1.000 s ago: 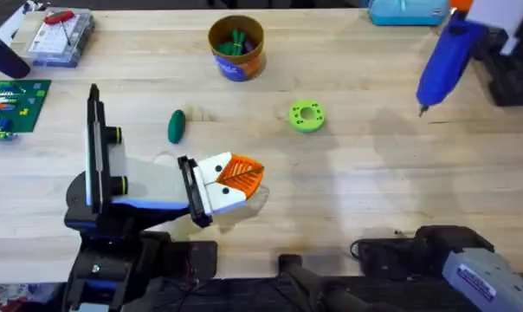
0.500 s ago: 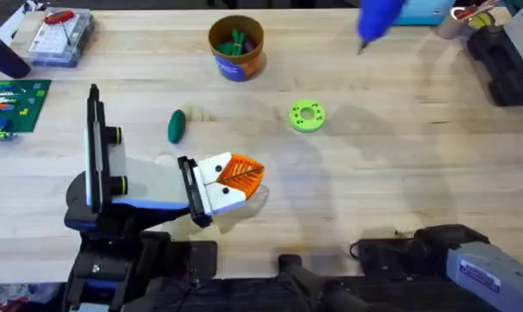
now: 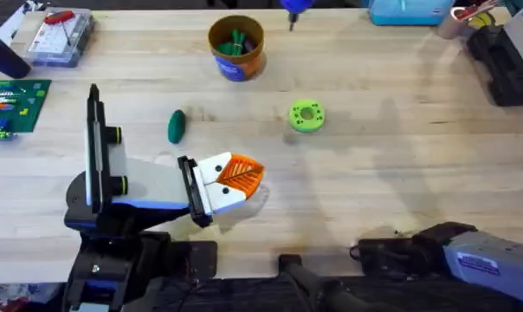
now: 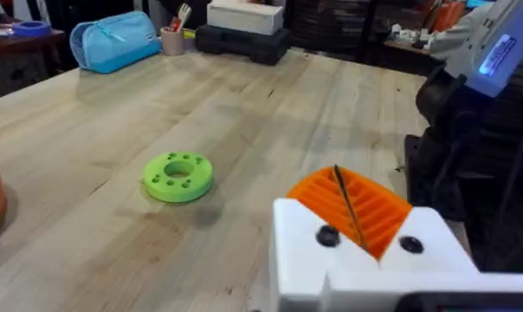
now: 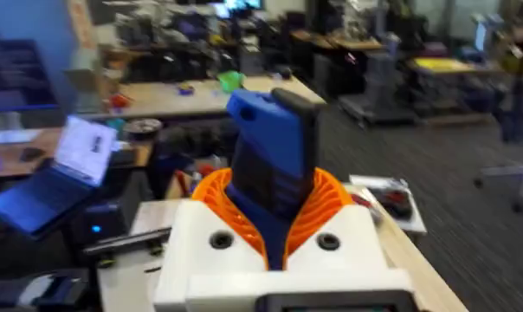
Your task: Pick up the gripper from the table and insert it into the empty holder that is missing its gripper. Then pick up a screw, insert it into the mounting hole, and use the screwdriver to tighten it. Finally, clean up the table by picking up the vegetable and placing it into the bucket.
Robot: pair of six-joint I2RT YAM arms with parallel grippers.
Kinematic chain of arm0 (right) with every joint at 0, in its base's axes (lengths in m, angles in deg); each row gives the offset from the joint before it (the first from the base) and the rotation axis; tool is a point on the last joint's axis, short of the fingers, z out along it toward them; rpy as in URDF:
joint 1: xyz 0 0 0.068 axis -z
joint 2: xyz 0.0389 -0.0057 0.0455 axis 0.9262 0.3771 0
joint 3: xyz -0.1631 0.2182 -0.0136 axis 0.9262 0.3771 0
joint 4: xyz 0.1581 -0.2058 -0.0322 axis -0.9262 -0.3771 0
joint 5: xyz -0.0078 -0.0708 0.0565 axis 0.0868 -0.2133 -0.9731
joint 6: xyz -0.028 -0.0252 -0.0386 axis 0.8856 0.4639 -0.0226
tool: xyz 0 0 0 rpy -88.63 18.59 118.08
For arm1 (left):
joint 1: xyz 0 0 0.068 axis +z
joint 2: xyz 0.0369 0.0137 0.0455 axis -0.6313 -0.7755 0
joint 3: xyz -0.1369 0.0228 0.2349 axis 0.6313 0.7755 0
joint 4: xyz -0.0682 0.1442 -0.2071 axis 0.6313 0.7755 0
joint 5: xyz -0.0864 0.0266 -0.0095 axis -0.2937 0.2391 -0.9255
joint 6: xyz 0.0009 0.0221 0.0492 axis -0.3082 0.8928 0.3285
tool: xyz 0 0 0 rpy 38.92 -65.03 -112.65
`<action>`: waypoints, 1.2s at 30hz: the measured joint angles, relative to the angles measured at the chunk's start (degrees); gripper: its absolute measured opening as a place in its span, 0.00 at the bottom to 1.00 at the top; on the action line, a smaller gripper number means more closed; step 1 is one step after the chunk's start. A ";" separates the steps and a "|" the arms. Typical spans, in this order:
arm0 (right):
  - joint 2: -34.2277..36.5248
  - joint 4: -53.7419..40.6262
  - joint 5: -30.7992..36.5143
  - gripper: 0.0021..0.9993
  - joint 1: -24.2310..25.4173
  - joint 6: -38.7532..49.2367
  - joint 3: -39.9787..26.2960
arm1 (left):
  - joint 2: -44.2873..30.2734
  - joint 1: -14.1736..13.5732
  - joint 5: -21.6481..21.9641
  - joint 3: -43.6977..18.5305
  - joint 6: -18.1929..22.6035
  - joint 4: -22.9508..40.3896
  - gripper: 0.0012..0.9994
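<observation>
Pinched the fat bright-blue powered screwdriver [image 5: 274, 160] between right gripper [image 5: 274, 230] pads; left gripper [image 4: 352, 217] pressed together, resting near dark green oval vegetable [image 3: 176, 126].

Overhead looks down on the table [image 3: 400, 173]; left wrist skims it low, sharing the green ring [image 3: 306, 115]; right wrist faces the room.

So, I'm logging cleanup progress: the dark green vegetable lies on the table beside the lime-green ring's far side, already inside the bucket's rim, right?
Not quite. In the overhead view the vegetable is not in the bucket; it lies on the bare wood of the table, apart from the bucket and well apart from the lime-green ring, near the left arm. The bucket already holds other green pieces.
</observation>
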 joint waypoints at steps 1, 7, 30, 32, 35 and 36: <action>-0.01 1.80 -0.90 0.05 -0.76 -1.24 -0.32 | 0.00 0.00 0.05 0.00 0.00 0.00 0.01; -0.10 7.89 -3.83 0.05 -5.79 -6.32 -1.07 | 0.01 0.00 0.07 0.00 0.00 0.00 0.01; -0.10 11.36 -8.68 0.05 -14.02 -3.62 1.58 | 0.00 0.00 0.07 0.00 0.00 0.00 0.01; -0.10 12.97 -8.65 0.05 -15.10 -3.26 3.18 | 0.00 0.00 0.08 0.00 0.00 0.00 0.01; -0.10 16.79 -8.76 0.05 -17.31 -2.94 5.55 | 0.01 0.00 0.07 0.00 0.00 0.00 0.01; -0.10 17.85 -8.82 0.05 -17.94 -2.94 6.18 | 0.01 0.00 0.07 0.00 0.00 0.00 0.01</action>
